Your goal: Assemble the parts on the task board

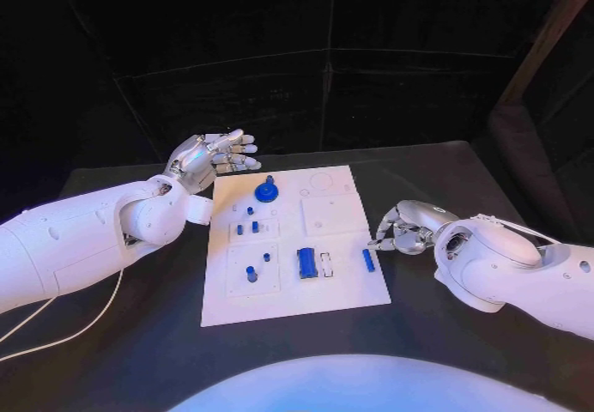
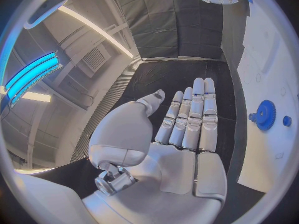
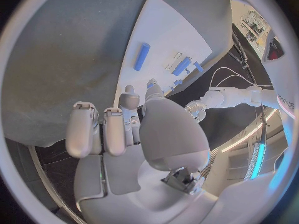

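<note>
Head view showed my left hand (image 1: 213,156) open and empty beside the task board (image 1: 341,296), my right hand (image 1: 403,228) curled empty, most parts (image 1: 306,262) apparently unassembled.

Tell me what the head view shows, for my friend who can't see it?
A white task board lies on a black table with small blue parts on it, among them a blue gear near its far edge. The left hand is open beside that far edge, and the right hand, fingers curled, sits by the board's other side.
</note>
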